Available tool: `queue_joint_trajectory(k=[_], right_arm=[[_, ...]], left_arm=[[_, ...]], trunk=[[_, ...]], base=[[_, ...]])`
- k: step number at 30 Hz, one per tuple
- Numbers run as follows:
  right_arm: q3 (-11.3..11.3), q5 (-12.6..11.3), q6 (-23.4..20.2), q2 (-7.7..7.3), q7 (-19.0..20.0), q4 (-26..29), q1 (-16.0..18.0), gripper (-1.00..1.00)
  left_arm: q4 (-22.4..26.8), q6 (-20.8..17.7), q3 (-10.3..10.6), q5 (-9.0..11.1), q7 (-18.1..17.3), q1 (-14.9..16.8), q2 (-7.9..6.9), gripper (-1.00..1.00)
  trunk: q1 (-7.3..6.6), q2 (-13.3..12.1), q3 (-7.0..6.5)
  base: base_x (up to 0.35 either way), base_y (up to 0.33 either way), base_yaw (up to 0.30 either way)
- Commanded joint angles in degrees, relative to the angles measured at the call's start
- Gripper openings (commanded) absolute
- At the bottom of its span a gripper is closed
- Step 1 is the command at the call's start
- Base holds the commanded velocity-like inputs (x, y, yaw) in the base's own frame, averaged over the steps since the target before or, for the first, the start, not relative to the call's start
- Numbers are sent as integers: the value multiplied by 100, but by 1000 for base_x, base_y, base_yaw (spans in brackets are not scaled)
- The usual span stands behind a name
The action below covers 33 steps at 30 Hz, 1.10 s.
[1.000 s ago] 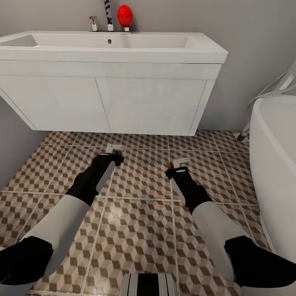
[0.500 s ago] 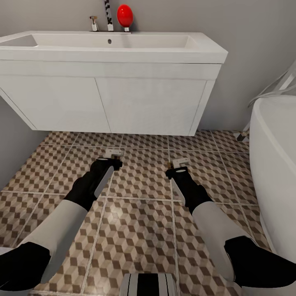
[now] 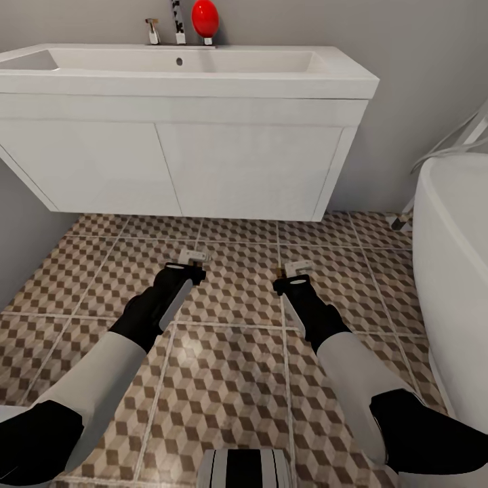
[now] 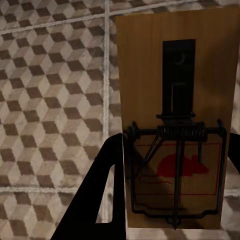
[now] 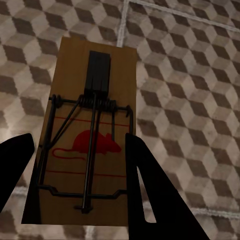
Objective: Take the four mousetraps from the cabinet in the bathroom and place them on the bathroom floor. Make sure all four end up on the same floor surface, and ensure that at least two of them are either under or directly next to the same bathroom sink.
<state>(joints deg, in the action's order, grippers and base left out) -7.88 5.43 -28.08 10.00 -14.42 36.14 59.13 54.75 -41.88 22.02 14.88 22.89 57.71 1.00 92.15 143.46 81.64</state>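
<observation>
1. Two mousetraps are in hand, one per arm. The left tool (image 3: 192, 260) pinches the left mousetrap (image 4: 175, 125) by its long edges; in the left wrist view the board sits between the dark fingers (image 4: 107, 190), with the wire spring and red mouse print facing the camera.
2. The right tool (image 3: 293, 270) pinches the right mousetrap (image 5: 87, 145) the same way, the fingers (image 5: 145, 185) flanking the board.
3. Location: both tools hover low over the bathroom floor (image 3: 230, 366), in front of the sink (image 3: 190, 68) and its white vanity (image 3: 169, 169). The bathtub (image 3: 454, 271) stands to the robot's right.
4. Change over the last second: the left arm has shifted slightly toward the robot's right and downward, nearer the tiles. The right arm has held its position. The whole head view has also shifted a little, which indicates camera motion rather than movement of the sink.
5. Judgement: the left mousetrap appears to be on its way down for release. Neither board looks set on the floor yet. Both drop points lie just in front of the sink, which should satisfy the next-to-sink condition.
</observation>
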Motion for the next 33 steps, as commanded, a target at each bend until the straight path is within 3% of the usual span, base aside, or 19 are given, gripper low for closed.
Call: queue_joint_trajectory(k=[1, 27, 33], right_arm=[[-11, 55, -49, 0, 1, 7, 2, -100], [-11, 49, -49, 0, 9, 7, 2, -100], [-13, 50, -40, 0, 21, 7, 2, -100]], left_arm=[[4, -16, 18, 51, 67, 4, -3, -100], [-9, -10, 22, 57, 67, -87, -2, -100], [29, 211, 60, 52, 80, -190, 5, -100]], trunk=[[1, 3, 34], [68, 38, 842], [79, 43, 967]], base=[[0, 0, 0], [0, 0, 0], [0, 0, 0]])
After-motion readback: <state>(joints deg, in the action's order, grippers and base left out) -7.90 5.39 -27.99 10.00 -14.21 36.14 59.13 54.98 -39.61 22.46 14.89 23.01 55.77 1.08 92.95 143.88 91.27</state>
